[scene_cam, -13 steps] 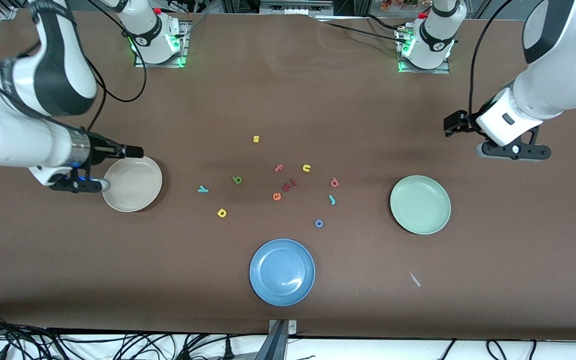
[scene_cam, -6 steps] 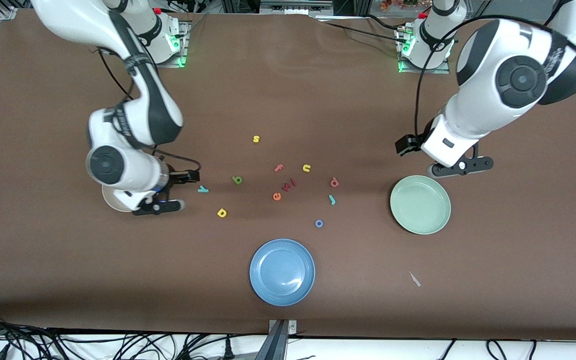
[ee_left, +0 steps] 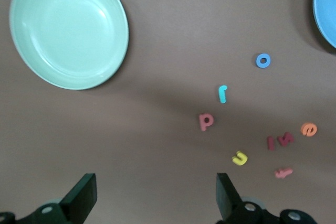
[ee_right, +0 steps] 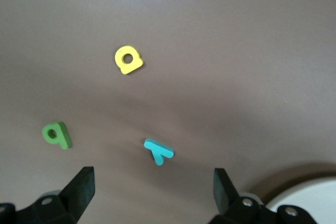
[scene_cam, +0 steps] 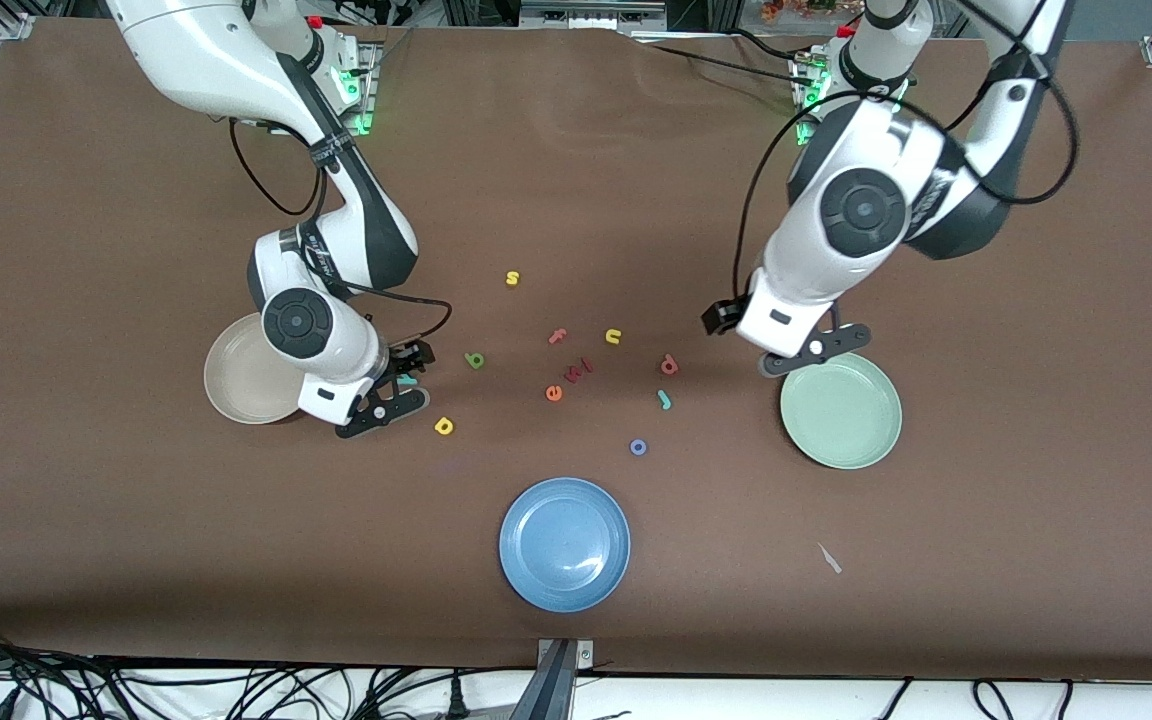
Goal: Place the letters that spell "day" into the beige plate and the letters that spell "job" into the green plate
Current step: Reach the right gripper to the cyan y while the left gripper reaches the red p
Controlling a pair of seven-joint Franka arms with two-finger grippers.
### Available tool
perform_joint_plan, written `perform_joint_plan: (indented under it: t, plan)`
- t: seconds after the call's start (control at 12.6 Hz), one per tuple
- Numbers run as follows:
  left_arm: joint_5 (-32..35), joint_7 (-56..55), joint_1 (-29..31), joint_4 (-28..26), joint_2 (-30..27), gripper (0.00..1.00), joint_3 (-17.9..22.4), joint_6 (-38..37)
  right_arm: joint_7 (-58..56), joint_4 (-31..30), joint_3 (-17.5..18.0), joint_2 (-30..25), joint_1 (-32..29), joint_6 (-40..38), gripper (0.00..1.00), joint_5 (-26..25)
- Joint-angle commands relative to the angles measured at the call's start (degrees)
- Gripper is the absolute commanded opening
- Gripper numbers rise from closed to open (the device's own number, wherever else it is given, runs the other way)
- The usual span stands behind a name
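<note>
Yellow "d" [scene_cam: 444,426] [ee_right: 127,60], green "a" [scene_cam: 475,360] [ee_right: 56,135] and teal "y" [scene_cam: 406,380] [ee_right: 158,151] lie beside the beige plate [scene_cam: 236,385] [ee_right: 310,203]. My right gripper [scene_cam: 383,413] [ee_right: 152,195] hangs open and empty, low over the table at the "y". Teal "j" [scene_cam: 664,400] [ee_left: 222,93], blue "o" [scene_cam: 638,447] [ee_left: 263,60] and salmon "d" [scene_cam: 669,365] [ee_left: 206,121] lie toward the green plate [scene_cam: 841,410] [ee_left: 68,30]. Over that plate's rim my left gripper [scene_cam: 816,350] [ee_left: 155,198] is open and holds nothing.
A blue plate [scene_cam: 564,543] sits nearest the front camera. Other letters lie mid-table: yellow "s" [scene_cam: 512,278], yellow "u" [scene_cam: 613,336], pink "f" [scene_cam: 557,336], orange "e" [scene_cam: 553,393] and dark red letters [scene_cam: 581,368]. A small scrap [scene_cam: 829,558] lies near the front edge.
Both arms have swung in from the table's ends. The right gripper went from the beige plate to over the "y"; the left came down beside the green plate. Both stayed open.
</note>
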Motion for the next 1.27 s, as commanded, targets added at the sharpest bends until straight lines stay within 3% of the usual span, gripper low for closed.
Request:
perform_joint_plan:
  t: [0.0,0.48,0.87,1.03,1.19]
  plan:
    - [-0.78,-3.45,0.08,1.52,6.61,1.00,0.54,7.22,-10.94,-4.99,-0.07,-0.77,-0.09,6.33,1.00,-0.86]
    - [-0.26,-9.52,-2.72,0.82,15.86,1.00,0.54,19.90,-31.97,-6.94,-0.16,0.46,-0.71,9.95,1.00,-0.95]
    - [0.01,-11.29,-5.18,-0.68,18.24,0.98,0.54,21.50,-36.73,-12.73,-0.25,0.90,-0.71,20.84,1.00,-1.39]
    - [0.01,-11.12,-6.42,-1.99,18.33,0.92,0.54,21.68,-37.97,-12.92,-0.33,0.90,-0.62,20.68,0.99,-1.48]
    - [0.01,-11.20,-6.51,-2.70,18.42,0.68,0.54,22.55,-38.67,-12.92,-0.33,0.90,-0.62,20.42,0.89,-1.48]
